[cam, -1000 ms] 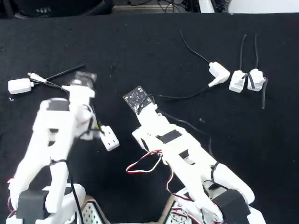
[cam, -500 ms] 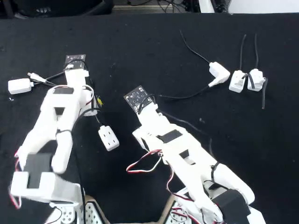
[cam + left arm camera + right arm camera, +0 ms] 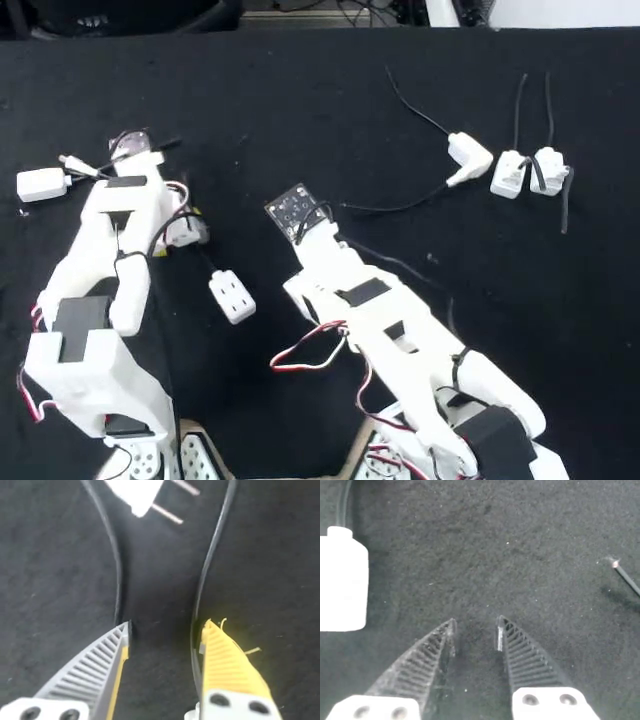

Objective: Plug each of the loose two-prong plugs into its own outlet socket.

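Cloth of plain black covers the table under both my arms. My left gripper stands partly open just above it. Its grey finger and yellow finger are well apart and hold nothing. Two black cables run across the cloth toward it. One reaches the tip of the grey finger, and the other passes along the inner edge of the yellow one. Ahead of the open fingers lies the white two-prong plug, loose, with both metal prongs bare. In the high view my left gripper sits at the far left of the table, and that plug lies hidden under my left arm. A white outlet socket lies between my two arms with its slots facing up and unfilled. A black cable leads from it toward my left arm.

My right gripper is parted too, though more narrowly. It grips nothing, and bare cloth shows between its tips. Off to one side of it lies a white cabled block; I cannot tell whether it is a plug or a socket. In the high view this gripper rests near the table's middle. Far to the right lie a white angled plug and, just beside it, two white cabled pieces side by side.
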{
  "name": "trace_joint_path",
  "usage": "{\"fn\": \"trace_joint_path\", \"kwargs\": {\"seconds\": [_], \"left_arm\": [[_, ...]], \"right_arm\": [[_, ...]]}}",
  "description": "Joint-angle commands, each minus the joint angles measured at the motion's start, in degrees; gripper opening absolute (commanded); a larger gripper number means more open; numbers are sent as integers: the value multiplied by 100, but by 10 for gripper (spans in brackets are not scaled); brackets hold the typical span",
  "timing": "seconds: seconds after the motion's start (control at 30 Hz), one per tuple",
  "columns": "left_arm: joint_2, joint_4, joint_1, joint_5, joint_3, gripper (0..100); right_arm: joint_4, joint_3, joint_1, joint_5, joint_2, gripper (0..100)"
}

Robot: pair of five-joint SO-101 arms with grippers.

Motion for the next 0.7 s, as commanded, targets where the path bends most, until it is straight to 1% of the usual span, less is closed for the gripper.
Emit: {"fn": "trace_joint_path", "kwargs": {"seconds": [0.0, 0.13, 0.27, 0.43, 0.57, 0.67], "left_arm": [[-299, 105, -330, -79, 198, 227], [-492, 132, -664, -105, 435, 227], [-941, 132, -840, -167, 936, 227], [-1987, 132, -866, -633, 1745, 227], [-3007, 132, -866, -1152, 2448, 227], [-3604, 97, -963, -1468, 2730, 227]], "right_arm": [[-149, -286, 123, 35, -180, 131], [-149, -286, 123, 35, -180, 131], [-149, -286, 123, 35, -180, 131], [-149, -286, 123, 35, -180, 131], [-141, -259, 123, 26, -207, 131], [-53, -268, 114, 0, -215, 131]]}}
